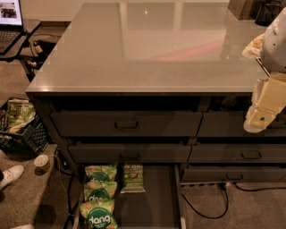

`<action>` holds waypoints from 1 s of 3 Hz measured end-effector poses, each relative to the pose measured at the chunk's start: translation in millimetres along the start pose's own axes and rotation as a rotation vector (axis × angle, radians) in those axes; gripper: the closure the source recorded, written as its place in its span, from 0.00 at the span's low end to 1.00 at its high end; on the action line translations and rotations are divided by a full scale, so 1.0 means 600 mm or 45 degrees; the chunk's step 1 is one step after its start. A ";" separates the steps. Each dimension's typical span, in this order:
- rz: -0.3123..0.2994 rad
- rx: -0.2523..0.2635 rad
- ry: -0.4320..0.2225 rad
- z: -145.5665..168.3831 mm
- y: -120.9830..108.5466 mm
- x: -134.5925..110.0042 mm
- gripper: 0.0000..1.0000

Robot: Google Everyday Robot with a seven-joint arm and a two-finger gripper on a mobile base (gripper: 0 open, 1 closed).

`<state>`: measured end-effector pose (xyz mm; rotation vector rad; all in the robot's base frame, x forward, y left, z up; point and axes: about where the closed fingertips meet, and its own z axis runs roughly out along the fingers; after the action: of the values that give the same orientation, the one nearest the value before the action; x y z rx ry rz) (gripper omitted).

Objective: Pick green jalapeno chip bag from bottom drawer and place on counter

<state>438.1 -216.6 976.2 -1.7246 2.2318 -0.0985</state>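
The green jalapeno chip bag (132, 178) lies flat at the back of the open bottom drawer (156, 203), right of three brighter green "dang" bags (99, 191). The drawer is pulled out at the lower left of the cabinet. The glossy grey counter (147, 49) tops the cabinet. My gripper (259, 117), pale cream, hangs at the right edge of the view above counter height. It is far up and to the right of the bag and holds nothing that I can see.
Dark objects (254, 10) stand at the back right. On the left are a laptop (10, 18), a black crate (20, 127) of bags, a white cup (41, 162) and a shoe (11, 175). Cables (210, 210) lie on the floor.
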 end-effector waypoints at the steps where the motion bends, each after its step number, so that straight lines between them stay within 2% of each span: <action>1: -0.001 -0.002 0.000 0.005 0.003 0.000 0.00; 2: -0.010 -0.018 -0.001 0.038 0.022 -0.001 0.00; 3: -0.011 -0.056 0.005 0.118 0.046 0.008 0.00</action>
<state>432.1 -204.0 901.4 -1.7582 2.2458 -0.0546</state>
